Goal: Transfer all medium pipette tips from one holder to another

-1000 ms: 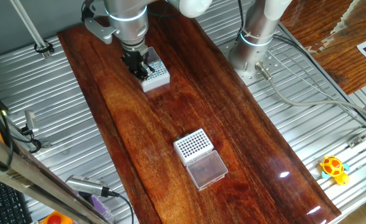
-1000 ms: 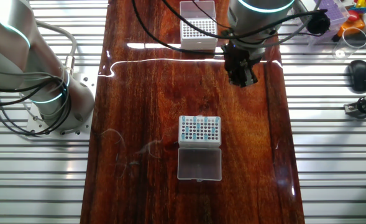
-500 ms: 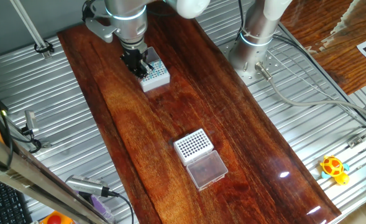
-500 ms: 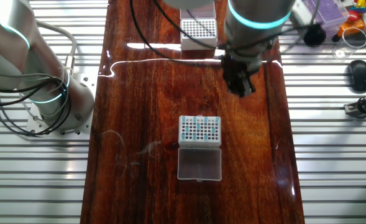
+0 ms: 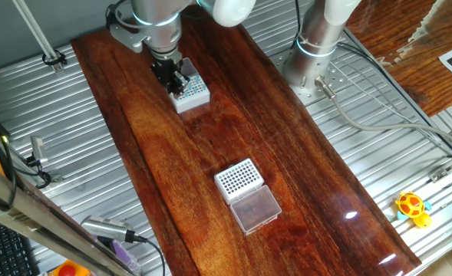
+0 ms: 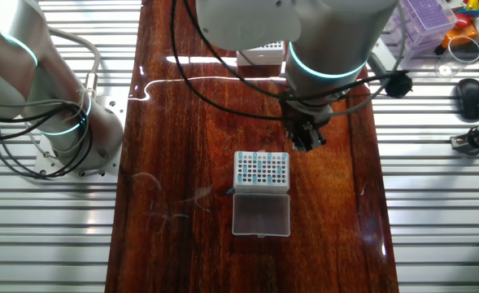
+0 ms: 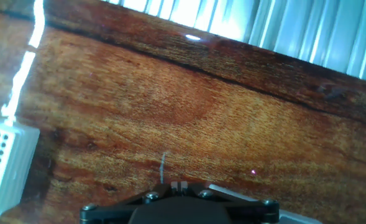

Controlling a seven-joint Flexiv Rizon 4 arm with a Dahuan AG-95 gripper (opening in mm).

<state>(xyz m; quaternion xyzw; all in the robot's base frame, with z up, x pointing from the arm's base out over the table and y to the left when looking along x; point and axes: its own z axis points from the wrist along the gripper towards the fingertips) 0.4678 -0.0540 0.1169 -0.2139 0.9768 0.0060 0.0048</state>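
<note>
The two racks are sitting well apart along the midline of the table; one holder is lying toward one end with the medium pipette tips standing in it and its lid touching its outer side; another is resting toward the opposite end; the gripper is hanging just beside one holder's corner.

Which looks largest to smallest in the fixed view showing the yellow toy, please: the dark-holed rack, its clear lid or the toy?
Tied first: clear lid and dark-holed rack, about alike; the lid is nearer the camera, so unranked.
Smallest: yellow toy.
</note>
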